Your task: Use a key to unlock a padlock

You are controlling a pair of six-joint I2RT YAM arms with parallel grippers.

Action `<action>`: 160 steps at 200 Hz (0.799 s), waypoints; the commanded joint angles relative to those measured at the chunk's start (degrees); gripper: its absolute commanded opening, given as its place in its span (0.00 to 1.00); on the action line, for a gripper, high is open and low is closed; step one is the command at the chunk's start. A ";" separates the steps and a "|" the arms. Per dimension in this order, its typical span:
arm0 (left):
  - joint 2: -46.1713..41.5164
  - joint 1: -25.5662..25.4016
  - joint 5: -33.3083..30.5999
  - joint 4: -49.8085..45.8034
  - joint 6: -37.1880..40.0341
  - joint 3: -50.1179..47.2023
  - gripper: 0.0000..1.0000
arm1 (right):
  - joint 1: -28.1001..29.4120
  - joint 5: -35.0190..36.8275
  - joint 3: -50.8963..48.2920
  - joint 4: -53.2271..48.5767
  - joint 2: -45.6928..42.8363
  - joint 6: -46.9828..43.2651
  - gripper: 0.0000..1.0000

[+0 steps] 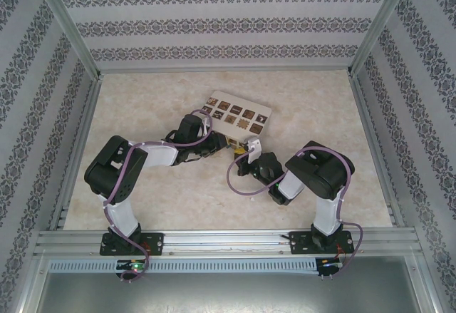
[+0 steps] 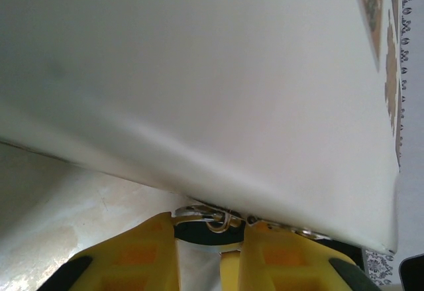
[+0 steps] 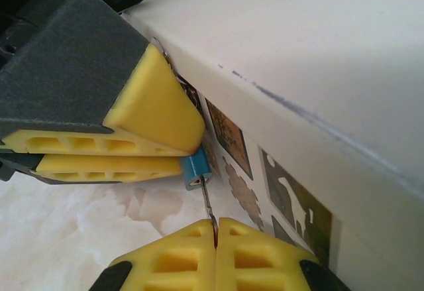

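— Right fingers [image 3: 221,239] of mine are pressed together, and they pinch the key [image 3: 207,206] at its lower end. Its thin dark shaft stands up out of the seam between the two of them.

— Where does the shaft end?

— At the padlock [image 3: 196,170], the tiny blue body just above my right fingers. The key's tip touches the silvery end face of that body. How deep it sits I cannot tell.

— And what holds the padlock?

— My left fingers [image 3: 180,146]. They reach in from the left of the right wrist view and are closed on the blue body, so that only its end pokes out past their yellow tips.

— Where is it relative to the box?

— Just beside the front wall of the cream box [image 3: 344,79], next to the dark patterned squares. Whether it touches that wall I cannot tell. In the left wrist view, thin silvery metal shows in the gap between my left fingers, tight under the box's lower edge.

— And seen from above?

— The cream box lies on the pale marbled tabletop [image 1: 142,106], near its middle, turned at a slant. Both my arms bend inward and meet close together at its near side.
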 commanded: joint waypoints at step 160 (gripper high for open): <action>-1.61 -0.59 3.00 0.15 -1.92 2.15 0.22 | -1.24 -1.37 1.71 2.40 0.41 -0.37 0.00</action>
